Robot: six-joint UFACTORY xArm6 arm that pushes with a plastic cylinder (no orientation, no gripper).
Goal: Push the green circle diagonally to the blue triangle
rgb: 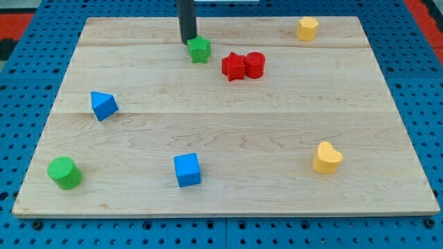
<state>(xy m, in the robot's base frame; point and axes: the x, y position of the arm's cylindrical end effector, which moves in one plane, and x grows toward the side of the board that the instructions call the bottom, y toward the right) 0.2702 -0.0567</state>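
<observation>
The rod is seen entering from the view's top, and my tip [187,43] is placed on the wooden board [228,131] near its top edge. No jaws are fitted, so nothing is spread, pressed together or pinched; only a plain dark rod end is presented. The tip is set just to the left of, and slightly above, a green star-shaped block [199,50]; contact appears to be made with it, though a hairline gap cannot be ruled out.

The green circle [64,173] is located far from the tip, well down and to the view's left, close to the board's bottom-left corner. It is seen as a short upright cylinder, bright green, with a round flat top, standing alone and untouched.

The blue triangle [103,105] is found down and to the left of the tip, roughly between the tip and the green circle, and well apart from both.

Further out from the tip: a red star-shaped block [234,66] and a red cylinder [255,64] are noted just to the right, touching each other. A yellow block [308,28] of unclear shape is recorded far right near the top edge. A blue cube [187,170] lies almost straight below the tip, near the bottom edge. A yellow heart [327,158] lies down and to the right.
</observation>
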